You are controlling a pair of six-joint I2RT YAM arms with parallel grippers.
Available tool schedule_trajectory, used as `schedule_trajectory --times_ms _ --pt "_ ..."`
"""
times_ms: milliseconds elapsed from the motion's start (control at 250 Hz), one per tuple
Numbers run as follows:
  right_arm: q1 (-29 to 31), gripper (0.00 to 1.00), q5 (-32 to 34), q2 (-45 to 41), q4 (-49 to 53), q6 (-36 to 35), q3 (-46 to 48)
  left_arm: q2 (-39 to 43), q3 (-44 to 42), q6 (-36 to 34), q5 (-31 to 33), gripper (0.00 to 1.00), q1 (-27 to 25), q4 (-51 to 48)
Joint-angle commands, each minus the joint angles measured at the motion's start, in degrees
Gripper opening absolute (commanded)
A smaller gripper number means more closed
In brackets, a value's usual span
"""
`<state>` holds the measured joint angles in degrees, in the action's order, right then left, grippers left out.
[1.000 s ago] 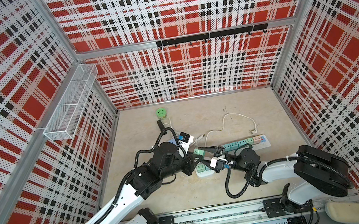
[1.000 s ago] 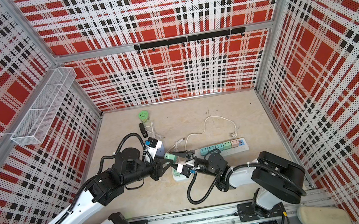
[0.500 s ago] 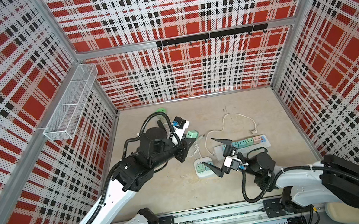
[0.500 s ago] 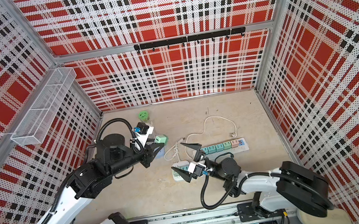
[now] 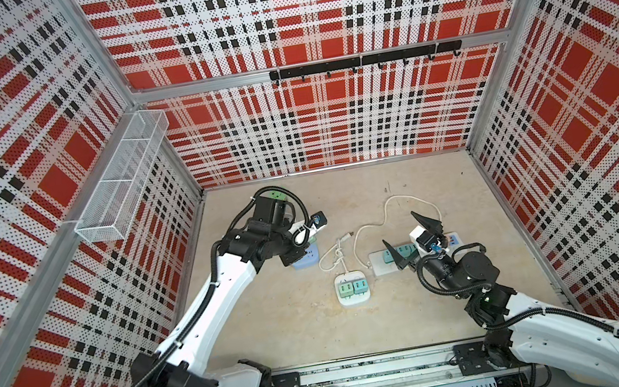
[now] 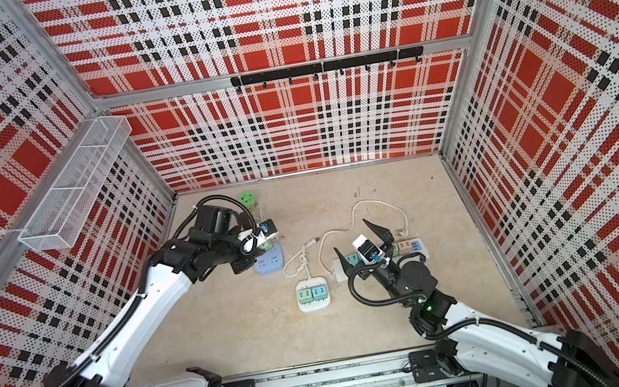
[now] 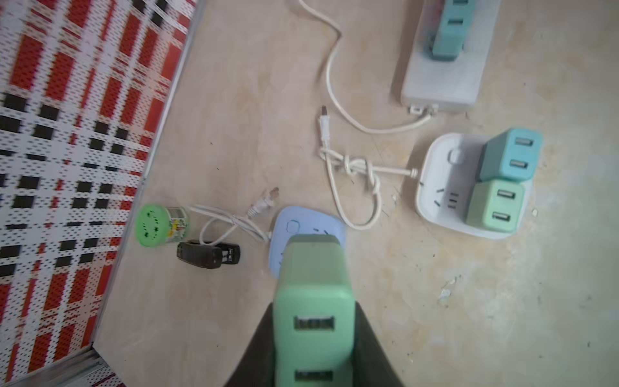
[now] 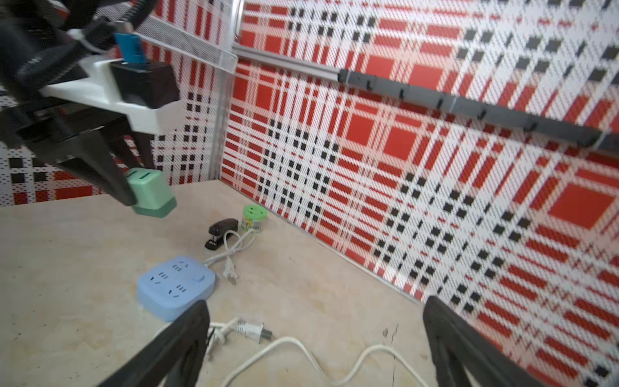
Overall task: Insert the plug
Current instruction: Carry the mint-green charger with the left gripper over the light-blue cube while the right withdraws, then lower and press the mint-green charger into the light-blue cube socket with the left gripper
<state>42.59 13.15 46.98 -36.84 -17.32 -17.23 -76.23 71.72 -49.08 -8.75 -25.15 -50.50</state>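
Note:
A mint-green plug (image 7: pixel 313 301) with two USB slots sits between the black fingers of my left gripper (image 7: pixel 314 306), which is shut on it. The plug hangs just above a light-blue socket block (image 7: pixel 301 224) at the back left of the floor, apart from it as the right wrist view shows (image 8: pixel 152 194). In both top views the blue socket block (image 5: pixel 308 260) (image 6: pixel 270 261) lies under the left gripper (image 5: pixel 309 241). My right gripper (image 5: pixel 399 227) (image 8: pixel 315 301) stands wide open and empty over the long white power strip (image 5: pixel 384 262).
A white square socket (image 5: pixel 352 301) carrying a teal and a green plug lies mid-floor, with a knotted white cable (image 7: pixel 355 167). A green-lidded jar (image 7: pixel 157 226) and a black stapler (image 7: pixel 207 254) sit near the back wall, left of its middle. A wire basket (image 5: pixel 121 182) hangs on the left wall.
My left gripper carried the green plug from the white square socket back-left to above the blue socket block. My right gripper opened and drew back to the right over the long strip.

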Motion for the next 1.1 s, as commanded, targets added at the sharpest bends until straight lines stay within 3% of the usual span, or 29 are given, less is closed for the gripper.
schedule_trajectory --times_ms 0,84,204,660,1096 --pt "-3.38 1.0 5.74 0.4 4.9 6.04 -1.88 -1.64 1.14 -9.14 -3.13 0.0 0.07 -4.06" --pt "-6.31 1.0 5.13 0.44 6.92 8.93 -2.56 -4.53 1.88 -10.49 -5.12 0.0 1.73 -4.12" --pt "-8.93 1.0 1.86 -0.2 7.15 11.68 -2.15 -9.12 3.77 -11.71 -2.8 0.0 2.45 -4.45" --pt "-9.29 1.0 0.39 -1.39 6.87 12.32 -1.75 -24.4 10.89 -12.85 -2.66 0.0 5.12 -4.61" --pt "-9.4 1.0 0.01 -0.05 6.61 12.22 -2.4 -26.62 9.31 -12.63 -2.35 0.0 6.95 -0.01"
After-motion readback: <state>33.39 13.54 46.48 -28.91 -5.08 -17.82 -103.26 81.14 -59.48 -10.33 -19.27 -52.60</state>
